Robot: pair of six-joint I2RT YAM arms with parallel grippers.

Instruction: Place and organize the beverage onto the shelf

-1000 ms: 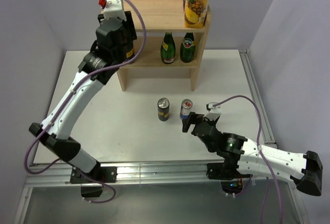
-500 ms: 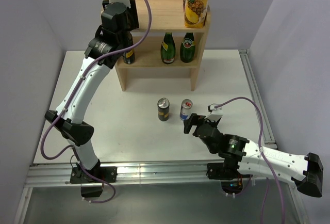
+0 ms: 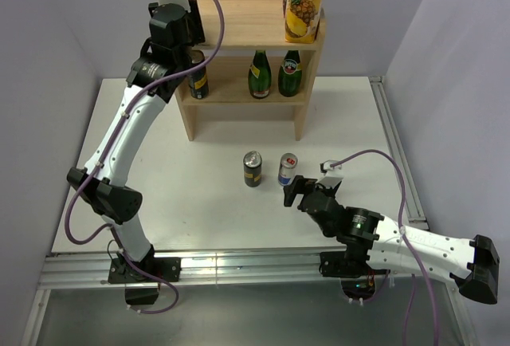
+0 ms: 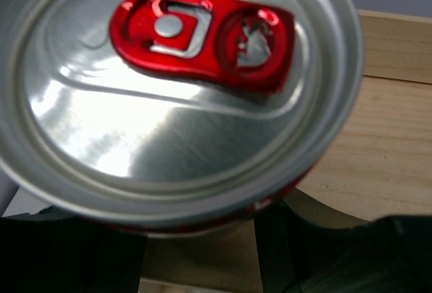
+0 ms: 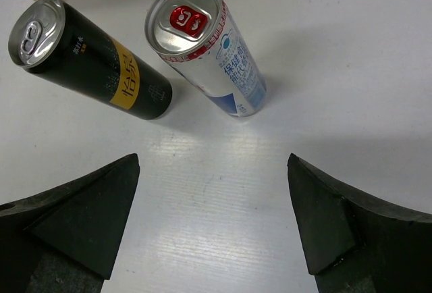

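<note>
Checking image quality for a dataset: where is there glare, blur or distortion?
Left wrist: the red-tabbed can fills the frame, soft-focused, with glare on its lid. Right wrist: sharp; the black-gold can and silver-blue can look tilted by wide-angle perspective. Top external: evenly lit.

L arm reached up high; L gripper squeezed a silver can. R arm lay low; R gripper was wide open.

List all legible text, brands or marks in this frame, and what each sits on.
"Fontana", upper edge cut off: tall yellow pineapple juice carton.
"怡泉": black can with gold band; its small white print is unreadable.
"保健食品", probably: slim silver-blue can; its finer print is unreadable.
Two green glass bottles: labels too small to read.
Silver can with red pull tab: no words on the lid.
</note>
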